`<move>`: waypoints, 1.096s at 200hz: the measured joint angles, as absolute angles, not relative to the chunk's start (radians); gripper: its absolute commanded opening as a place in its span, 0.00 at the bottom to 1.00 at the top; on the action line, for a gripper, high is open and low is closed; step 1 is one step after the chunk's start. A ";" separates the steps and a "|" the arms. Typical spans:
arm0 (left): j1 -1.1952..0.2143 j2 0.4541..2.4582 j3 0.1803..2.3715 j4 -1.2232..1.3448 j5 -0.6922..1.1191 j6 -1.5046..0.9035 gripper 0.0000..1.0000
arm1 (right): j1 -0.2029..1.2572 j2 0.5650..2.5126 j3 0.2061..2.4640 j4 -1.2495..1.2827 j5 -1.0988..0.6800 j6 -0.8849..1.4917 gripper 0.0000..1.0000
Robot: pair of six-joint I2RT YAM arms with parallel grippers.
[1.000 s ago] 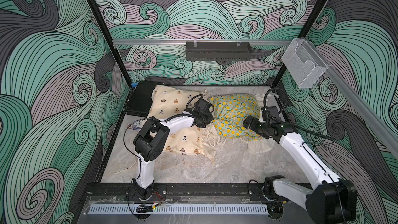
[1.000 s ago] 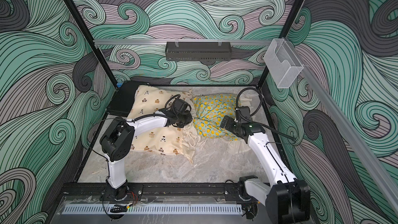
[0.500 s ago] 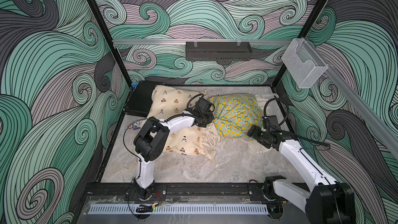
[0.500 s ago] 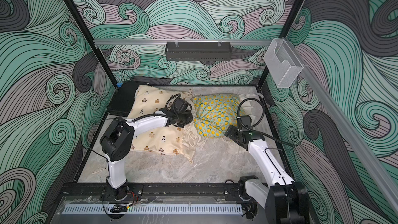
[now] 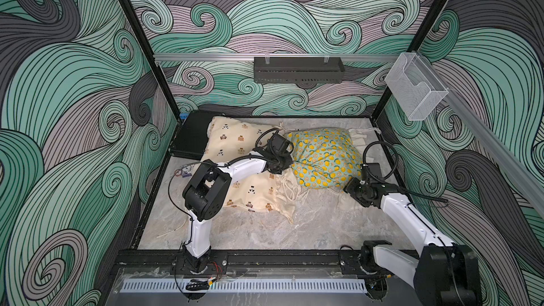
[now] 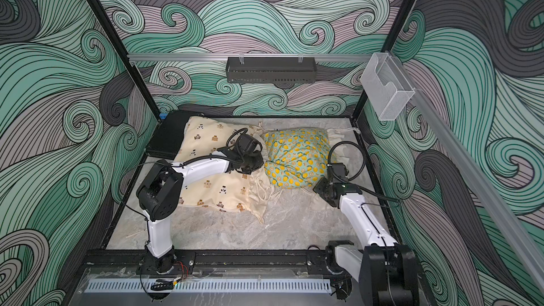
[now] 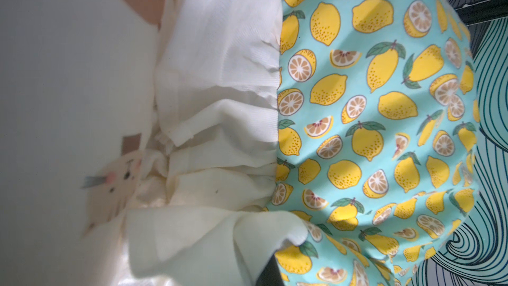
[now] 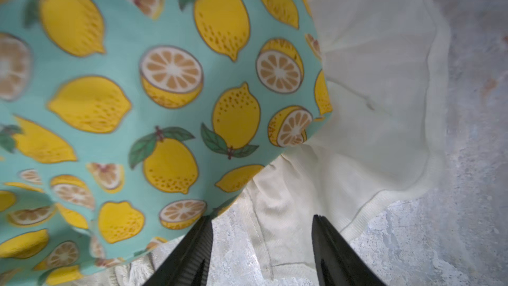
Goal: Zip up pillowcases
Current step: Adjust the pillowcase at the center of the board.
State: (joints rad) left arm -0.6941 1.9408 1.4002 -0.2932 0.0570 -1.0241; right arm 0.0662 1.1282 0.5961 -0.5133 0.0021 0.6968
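The cream bear-print pillowcase lies at the back left, and the teal lemon pillowcase lies beside it on the right. My left gripper rests at the seam between them. It is shut, with cream ruffled trim bunched over it, so only a dark finger shows. My right gripper is open at the teal pillowcase's near right corner. Its fingers straddle a strip of cream trim on the table. No zipper shows.
A flat black case lies at the back left against the cream pillowcase. A black shelf and a white wire-mesh holder hang on the walls. Small bits lie by the left wall, on the marbled table.
My right gripper has drawn back toward the front right, off the teal pillowcase's side, and its jaws have narrowed. The left arm has not moved.
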 measured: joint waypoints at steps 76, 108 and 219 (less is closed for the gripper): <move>-0.694 1.940 1.406 -0.295 0.057 -1.020 0.00 | 0.180 1.249 0.596 -0.529 0.080 0.717 0.67; -0.694 1.940 1.406 -0.295 0.056 -1.016 0.00 | 0.191 1.290 0.601 -0.519 0.107 0.717 0.64; -0.697 1.940 1.406 -0.295 0.066 -1.017 0.00 | 0.217 1.394 0.633 -0.473 0.158 0.720 0.27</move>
State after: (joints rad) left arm -0.6968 1.9396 1.4063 -0.2947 0.0658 -1.0172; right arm 0.2169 1.3941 0.6327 -0.4732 0.1581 0.7200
